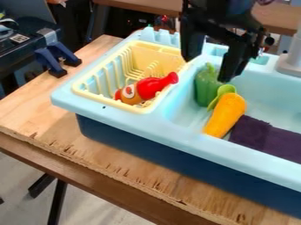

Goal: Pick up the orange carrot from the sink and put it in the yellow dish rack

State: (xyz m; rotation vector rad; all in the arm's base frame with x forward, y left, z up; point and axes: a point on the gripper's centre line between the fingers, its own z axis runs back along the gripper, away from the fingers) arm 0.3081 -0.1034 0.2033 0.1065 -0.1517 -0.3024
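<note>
Hanging wide open, my tool [207, 70] could snag the light-green spoon [222, 92], since that lies just beside the pepper [207, 86].

1. The sink unit [194, 143] is showing smooth, satiny plastic.
2. The dish rack [110, 103] is looking like moulded plastic with smooth ribs.
3. The red toy bottle [152, 86] is catching light on glossy plastic.
4. The green toy pepper [206, 88] and the orange toy vegetable [225, 112] are presenting smooth, plastic-like skins, softly shining.
5. The purple cloth [267, 139] is appearing matt and soft.
6. The tabletop [36, 112] is displaying grained wood, its front edge looking rough and splintered.
7. The gripper [207, 70] is looking mostly matt.
</note>
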